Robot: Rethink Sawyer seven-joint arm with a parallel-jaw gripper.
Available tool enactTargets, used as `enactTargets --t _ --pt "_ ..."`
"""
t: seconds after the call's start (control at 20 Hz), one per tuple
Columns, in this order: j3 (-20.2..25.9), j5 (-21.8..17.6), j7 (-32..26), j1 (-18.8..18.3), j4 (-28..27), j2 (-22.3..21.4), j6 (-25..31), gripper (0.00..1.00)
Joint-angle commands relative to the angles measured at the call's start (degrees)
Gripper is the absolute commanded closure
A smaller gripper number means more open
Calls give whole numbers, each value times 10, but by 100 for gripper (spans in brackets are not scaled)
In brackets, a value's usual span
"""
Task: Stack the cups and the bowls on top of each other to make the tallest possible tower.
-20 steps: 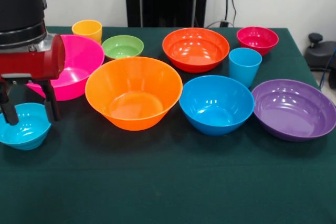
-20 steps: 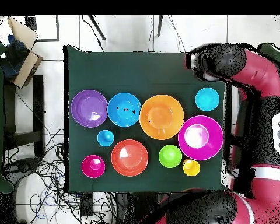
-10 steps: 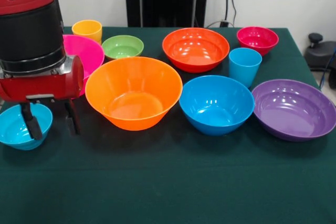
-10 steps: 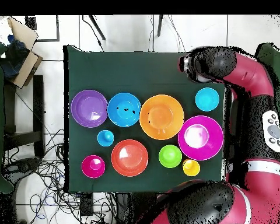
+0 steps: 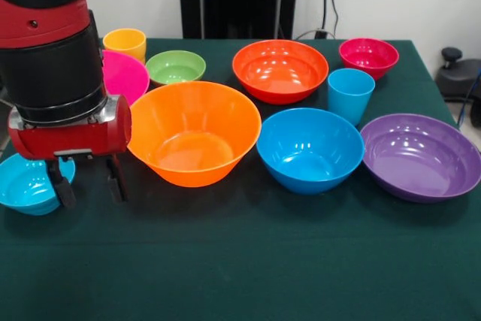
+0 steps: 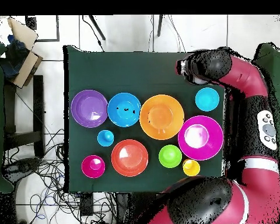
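Green-clothed worktop (image 5: 248, 261) held ten unstacked pieces. Your gripper (image 5: 86, 182), fingers (image 5: 116, 182) parted and empty, hung between teal bowl (image 5: 26, 183) and orange bowl (image 5: 192, 133); you needed to straddle teal's rim squarely.

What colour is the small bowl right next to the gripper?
Teal small bowl, clearest in the front view, beside the gripper.
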Motion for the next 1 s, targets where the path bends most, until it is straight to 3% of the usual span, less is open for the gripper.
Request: enactTargets --t 0.05,1.0 --pt "43 -29 -114 6 2 5 18 0" --pt "53 -13 -122 -21 63 -46 29 0"
